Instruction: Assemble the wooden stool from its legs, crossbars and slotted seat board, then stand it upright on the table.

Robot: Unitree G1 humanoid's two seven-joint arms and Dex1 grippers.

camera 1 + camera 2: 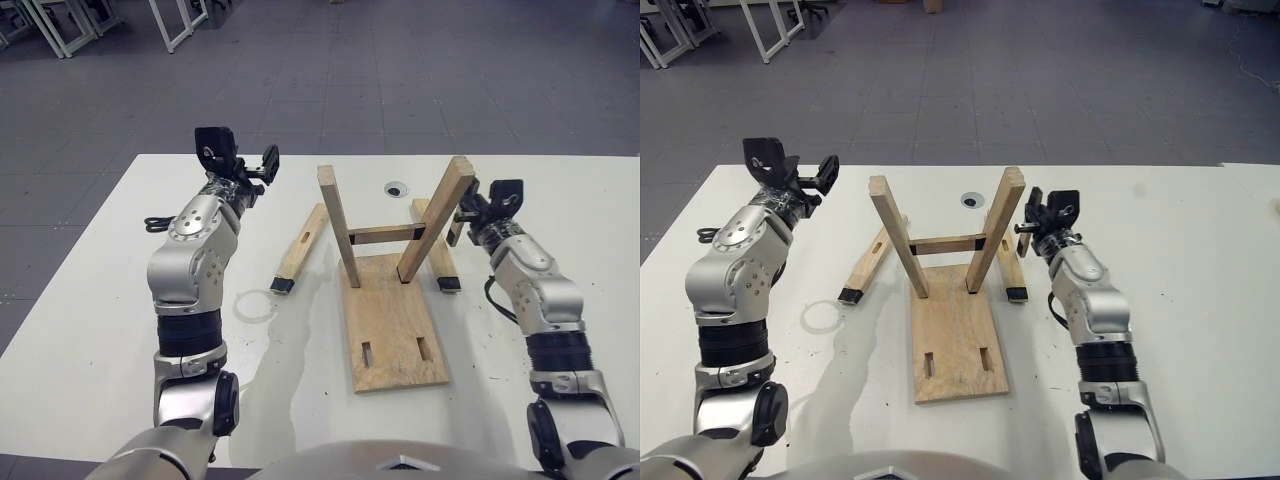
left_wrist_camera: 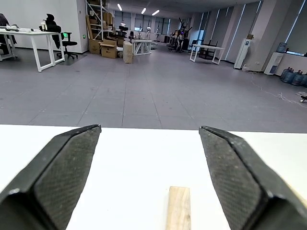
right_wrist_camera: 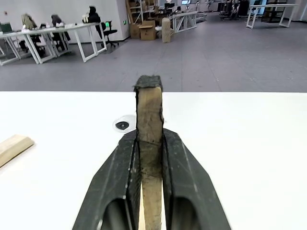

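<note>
On the white table (image 1: 90,300) we see the flat, grainy slotted seat board (image 1: 395,330). Its far slots hold two square-cut upright legs (image 1: 339,225), splayed and joined by a crossbar (image 1: 385,235). Our right gripper (image 3: 149,136) clamps a loose crossbar (image 1: 437,215); our left gripper (image 2: 148,139) gapes, well left of the board.

- Clamped in your right pincer's (image 3: 149,139) smooth black plastic fingers (image 3: 117,182): a crossbar of rough-grained wood, dark-tipped.
- Your left pincer's (image 2: 149,130) pads (image 2: 67,177): matt black, finely dimpled.
- Between your pincers: seat board (image 1: 395,325), pale matt wood.
- Beneath them: smooth white table (image 1: 100,330), faintly glossy.
</note>
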